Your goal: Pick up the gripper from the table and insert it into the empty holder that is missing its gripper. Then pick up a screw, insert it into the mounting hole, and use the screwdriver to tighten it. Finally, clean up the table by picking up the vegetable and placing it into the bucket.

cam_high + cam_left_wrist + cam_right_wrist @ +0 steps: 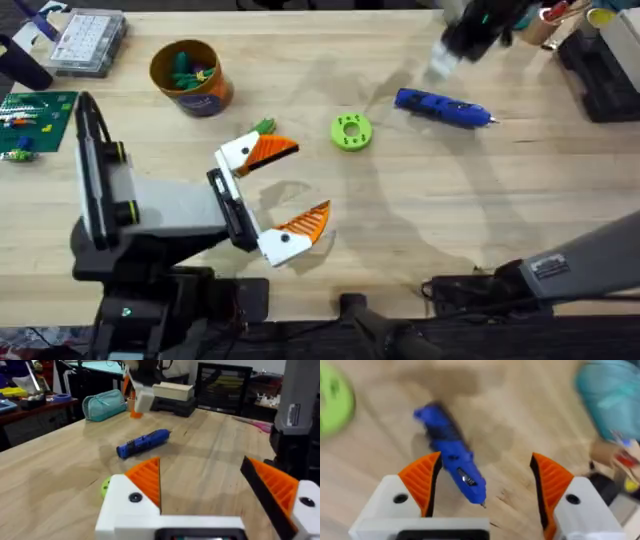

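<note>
Overhead: left gripper (284, 190) low over tabletop (420, 220), jaws wide open, empty. Screwdriver (443, 108) lies flat beyond green disc (351, 131); bucket (190, 76) far left. Right wrist: right gripper (485, 485) above screwdriver (451, 457), jaws wide open, empty.

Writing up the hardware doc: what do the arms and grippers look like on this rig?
Both grippers, left gripper and right gripper, have white blocky fingers with orange ribbed pads and a round black screw on each finger. The left arm has a black and grey body; the right arm's grey link carries a white label.
</note>
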### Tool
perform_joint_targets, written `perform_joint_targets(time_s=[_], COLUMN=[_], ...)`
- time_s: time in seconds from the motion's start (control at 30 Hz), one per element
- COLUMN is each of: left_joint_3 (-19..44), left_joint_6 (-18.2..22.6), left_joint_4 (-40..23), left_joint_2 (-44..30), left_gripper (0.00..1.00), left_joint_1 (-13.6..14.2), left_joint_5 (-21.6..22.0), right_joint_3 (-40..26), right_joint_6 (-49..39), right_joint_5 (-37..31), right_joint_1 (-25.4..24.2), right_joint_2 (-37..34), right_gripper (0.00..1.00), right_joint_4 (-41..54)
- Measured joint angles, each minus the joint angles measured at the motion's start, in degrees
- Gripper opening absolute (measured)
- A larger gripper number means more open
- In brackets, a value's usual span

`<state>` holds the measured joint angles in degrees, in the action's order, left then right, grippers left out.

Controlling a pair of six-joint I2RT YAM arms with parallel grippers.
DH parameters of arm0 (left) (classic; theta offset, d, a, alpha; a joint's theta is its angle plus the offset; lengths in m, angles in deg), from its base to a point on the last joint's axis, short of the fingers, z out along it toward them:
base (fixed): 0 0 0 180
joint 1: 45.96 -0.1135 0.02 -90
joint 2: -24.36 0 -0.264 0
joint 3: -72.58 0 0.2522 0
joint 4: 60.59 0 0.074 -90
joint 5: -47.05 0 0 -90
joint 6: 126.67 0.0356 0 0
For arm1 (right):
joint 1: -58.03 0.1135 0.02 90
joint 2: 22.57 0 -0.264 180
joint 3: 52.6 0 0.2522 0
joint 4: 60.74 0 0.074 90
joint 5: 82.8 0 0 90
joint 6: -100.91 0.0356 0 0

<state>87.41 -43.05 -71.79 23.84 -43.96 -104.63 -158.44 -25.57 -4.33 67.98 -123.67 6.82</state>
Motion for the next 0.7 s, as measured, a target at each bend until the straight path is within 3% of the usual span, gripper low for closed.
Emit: perform_joint_targets(time_s=[0.23, 0.4, 0.53, 0.7], left_joint_3=[11.17, 22.15, 33.41, 50.73], left_joint_6=[0.46, 3.94, 9.09, 17.2], left_joint_4=[-0.39, -5.0, -17.42, -40.79], left_joint_2=[-12.44, -27.28, -39.7, -53.77], left_gripper=[0.986, 0.986, 0.986, 0.986], left_joint_1=[0.0, 0.0, 0.0, 0.0], left_joint_5=[3.54, 5.81, 8.82, 16.87], right_joint_3=[-8.74, -11.0, -11.19, -10.68], right_joint_6=[24.67, 33.85, 37.56, 41.03], right_joint_5=[0.24, 0.42, 0.44, 1.47], right_joint_1=[0.0, 0.0, 0.0, 0.0], right_joint_2=[7.35, 12.99, 16.8, 20.19], right_gripper=[0.997, 0.997, 0.995, 0.995], right_joint_4=[-0.05, 0.87, 5.68, 8.19])
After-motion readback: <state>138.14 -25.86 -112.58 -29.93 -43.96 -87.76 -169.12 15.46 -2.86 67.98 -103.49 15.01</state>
